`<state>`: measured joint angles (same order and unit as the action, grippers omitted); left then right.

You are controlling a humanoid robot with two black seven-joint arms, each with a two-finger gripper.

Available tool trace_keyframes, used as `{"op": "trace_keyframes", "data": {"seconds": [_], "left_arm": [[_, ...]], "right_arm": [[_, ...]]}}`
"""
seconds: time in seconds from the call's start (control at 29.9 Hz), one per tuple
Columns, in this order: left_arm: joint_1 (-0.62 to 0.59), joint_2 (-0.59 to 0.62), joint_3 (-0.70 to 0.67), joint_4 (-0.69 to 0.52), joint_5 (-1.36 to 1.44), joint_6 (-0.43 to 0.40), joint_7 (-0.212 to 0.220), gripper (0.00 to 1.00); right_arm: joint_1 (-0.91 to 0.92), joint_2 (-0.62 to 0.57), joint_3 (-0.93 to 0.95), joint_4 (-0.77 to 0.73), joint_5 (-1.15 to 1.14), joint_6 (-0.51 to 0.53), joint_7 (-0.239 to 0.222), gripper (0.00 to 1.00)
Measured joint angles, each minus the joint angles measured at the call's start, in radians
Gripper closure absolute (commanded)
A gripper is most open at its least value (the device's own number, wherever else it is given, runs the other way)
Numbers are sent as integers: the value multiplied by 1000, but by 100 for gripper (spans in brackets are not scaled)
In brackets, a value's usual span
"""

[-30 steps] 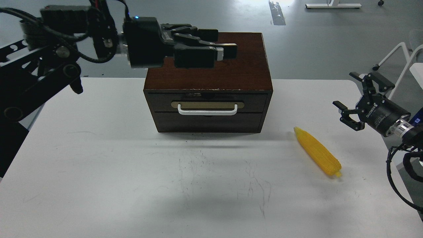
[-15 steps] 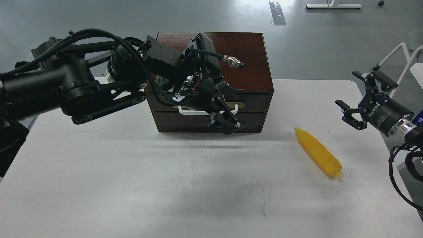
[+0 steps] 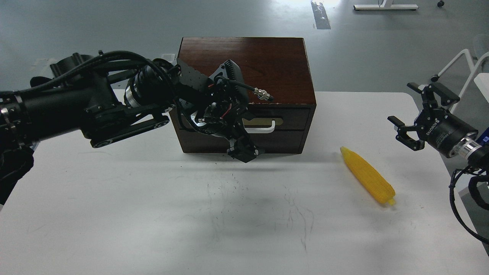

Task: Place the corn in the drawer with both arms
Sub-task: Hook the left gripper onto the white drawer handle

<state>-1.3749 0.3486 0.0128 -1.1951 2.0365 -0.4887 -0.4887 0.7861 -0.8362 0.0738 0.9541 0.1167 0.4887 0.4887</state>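
Black cabled arms (image 3: 76,110), silver wrist rings.

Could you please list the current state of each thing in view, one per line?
drawer: shut, flush with the cabinet front.
corn: lying flat on the table, untouched.
left gripper: in front of the drawer, fingers not distinguishable.
right gripper: open, empty, off the corn.

White table (image 3: 114,214) with scuff marks (image 3: 229,191); perhaps a chair frame (image 3: 454,63) beyond.
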Motion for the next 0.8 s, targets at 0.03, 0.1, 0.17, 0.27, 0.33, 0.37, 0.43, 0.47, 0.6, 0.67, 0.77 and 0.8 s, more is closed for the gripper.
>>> {"op": "trace_keyframes", "data": {"seconds": [0.03,0.1,0.17,0.27,0.33,0.37,0.43,0.47,0.6,0.67,0.77,0.8], "left_arm": [[1,0,1,0,0,0,0,1],[2,1,4,0,1,0,0,1],[3,2,12,0,1,0,0,1],[3,2,20,2,2,0,0,1],[3,0,22,7,2,0,0,1],[3,-1,22,10,2,0,0,1],[3,-2,28,14,2,0,0,1],[3,-2,31,15,2,0,0,1],[3,-3,38,25,2,0,0,1],[3,-4,39,31,2,0,0,1],[4,-7,43,36,1,0,0,1],[3,-8,44,38,1,0,0,1]], "right_arm": [[0,0,0,0,0,0,0,0],[-1,0,0,0,0,0,0,0],[-1,0,0,0,0,0,0,0],[-2,0,0,-1,0,0,0,0],[-2,0,0,-5,0,0,0,0],[-2,0,0,-7,0,0,0,0],[-3,0,0,-9,0,0,0,0],[-3,0,0,-9,0,0,0,0],[-4,0,-1,-9,0,0,0,0],[-4,0,-1,-9,0,0,0,0],[-4,0,-1,-9,0,0,0,0],[-4,0,-1,-9,0,0,0,0]]}}
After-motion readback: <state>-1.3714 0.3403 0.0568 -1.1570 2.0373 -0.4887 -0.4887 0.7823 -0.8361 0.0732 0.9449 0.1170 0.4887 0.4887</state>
